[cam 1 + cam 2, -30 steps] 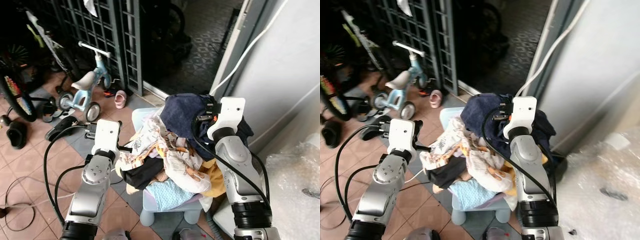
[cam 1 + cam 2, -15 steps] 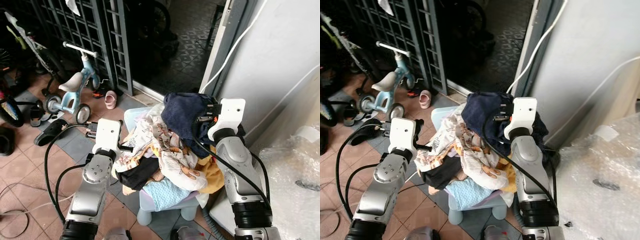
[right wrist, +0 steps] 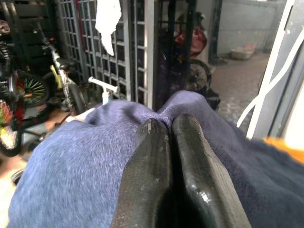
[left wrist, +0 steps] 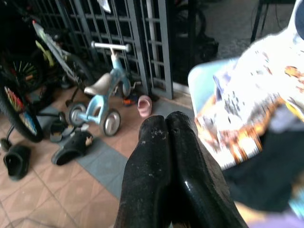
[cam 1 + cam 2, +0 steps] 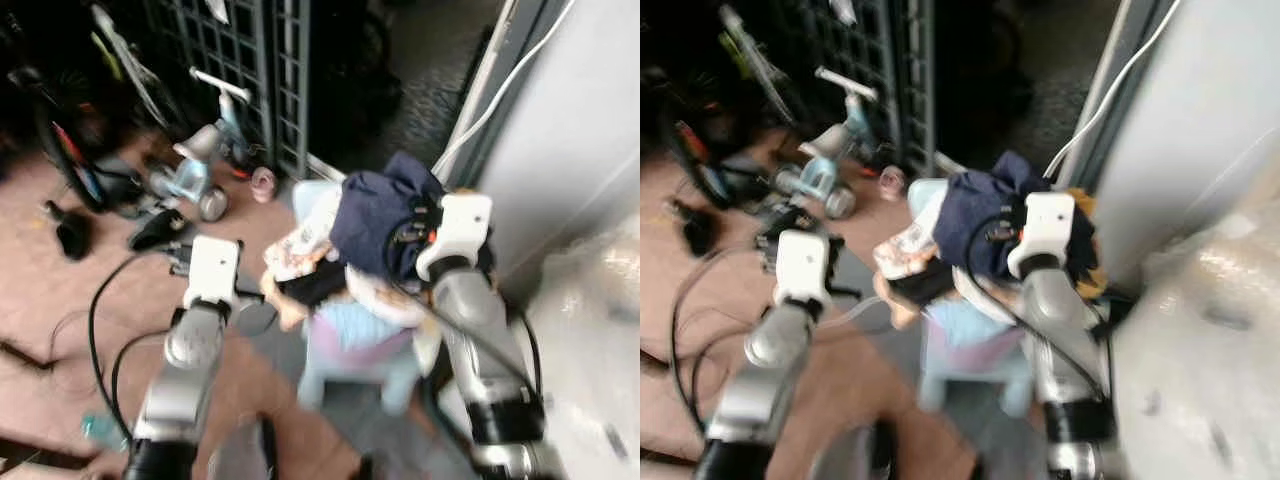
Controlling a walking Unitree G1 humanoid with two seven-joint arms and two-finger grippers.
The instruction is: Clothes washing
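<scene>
Right gripper (image 3: 166, 130) pinching the navy garment (image 5: 375, 215) over the laundry pile (image 5: 340, 270) on the pale blue stool (image 5: 350, 350); left gripper (image 4: 166, 126) pressed closed, empty, beside the pile.

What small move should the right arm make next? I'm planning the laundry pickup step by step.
Probably move the right gripper a little away from the pile. Its fingers are shut on a fold of the navy garment, which is already lifted off the clothes pile on the pale blue stool and moves with the gripper.
</scene>
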